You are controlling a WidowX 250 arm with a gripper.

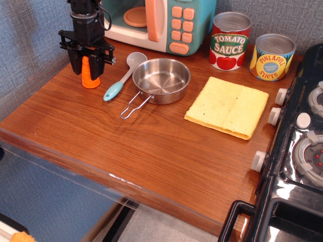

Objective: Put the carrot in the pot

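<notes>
The orange carrot [91, 79] stands upright on the wooden table [151, 146] at the back left. My black gripper [87, 70] comes down from above with one finger on each side of the carrot's upper half; the fingers [75, 64] press against it, and its top shows between them. The carrot's base still rests on the table. The pot [161, 79], a shallow shiny steel pan with a wire handle pointing to the front left, sits empty to the right of the carrot, beyond a spoon.
A teal-handled spoon [123, 75] lies between carrot and pot. A toy microwave [156, 22] stands behind. Tomato sauce tin [229, 41] and pineapple tin [272, 57] stand at the back right. A yellow cloth [227, 107] lies right of the pot. A toy stove [303, 146] borders the right edge.
</notes>
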